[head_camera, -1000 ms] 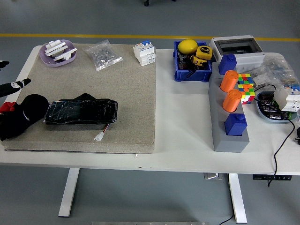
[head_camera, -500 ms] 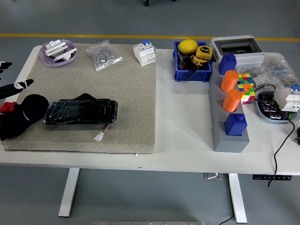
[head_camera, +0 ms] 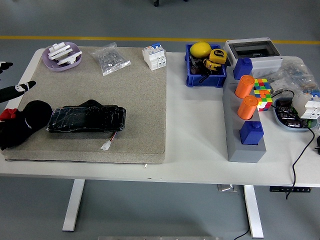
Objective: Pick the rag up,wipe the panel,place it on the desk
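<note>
**Left hand at the table's edge, rag lying beside the panel**

While the left hand shows only at the left border of the head view, 2 of its fingers can be seen, stretched out and apart, and they hold nothing. Most of the hand is cut off by the border, so I cannot tell more about it. The right hand does not appear.

The black rag lies bunched at the left end of the grey mat, below the fingers and not touching them. A small red part shows at its left side. The rag's right side touches the left end of the panel, a long black piece with a shiny wrapping that lies flat on the mat. A small white connector on thin wires lies just in front of the panel.

At the far side of the mat there are a purple dish with white parts, a clear bag of small parts and a white breaker. On the white table, right of the mat, stand a blue bin and a grey block carrying 2 orange cylinders and 2 blue boxes.
</note>
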`<state>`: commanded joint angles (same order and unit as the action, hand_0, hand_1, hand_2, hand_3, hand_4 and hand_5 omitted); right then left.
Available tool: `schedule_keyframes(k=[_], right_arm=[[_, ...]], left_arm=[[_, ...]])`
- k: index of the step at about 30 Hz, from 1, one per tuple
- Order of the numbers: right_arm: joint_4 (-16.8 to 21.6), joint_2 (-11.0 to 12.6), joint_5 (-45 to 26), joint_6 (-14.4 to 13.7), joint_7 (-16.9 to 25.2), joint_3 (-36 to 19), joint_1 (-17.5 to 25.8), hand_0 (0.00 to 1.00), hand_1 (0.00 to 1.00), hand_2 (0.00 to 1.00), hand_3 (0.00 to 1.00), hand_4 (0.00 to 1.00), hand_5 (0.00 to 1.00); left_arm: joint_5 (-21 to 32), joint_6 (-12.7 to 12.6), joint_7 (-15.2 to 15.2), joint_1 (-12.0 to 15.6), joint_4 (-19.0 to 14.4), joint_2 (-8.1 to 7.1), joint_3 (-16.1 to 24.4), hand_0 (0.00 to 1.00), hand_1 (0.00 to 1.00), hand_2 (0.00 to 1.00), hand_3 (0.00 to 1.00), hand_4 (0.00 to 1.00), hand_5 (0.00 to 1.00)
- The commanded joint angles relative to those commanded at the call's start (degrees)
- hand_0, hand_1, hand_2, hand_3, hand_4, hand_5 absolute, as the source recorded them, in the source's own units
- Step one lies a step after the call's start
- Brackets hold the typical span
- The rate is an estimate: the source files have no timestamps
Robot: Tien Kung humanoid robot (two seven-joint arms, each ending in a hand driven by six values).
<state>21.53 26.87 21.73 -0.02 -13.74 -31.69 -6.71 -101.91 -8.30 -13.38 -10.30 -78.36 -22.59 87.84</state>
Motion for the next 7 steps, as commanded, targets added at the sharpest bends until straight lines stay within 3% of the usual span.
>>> schedule_keyframes(k=[7], right_arm=[[-0.4, -0.3, -0.3, 0.0, 0.0, -0.7, 0.6, 0.754, 0.605, 0.639, 0.609, 0.998, 0.616]], left_arm=[[0.5, -0.2, 0.2, -0.5, 0.7, -0.18, -0.5, 0.761, 0.860, 0.828, 0.769, 0.998, 0.394]])
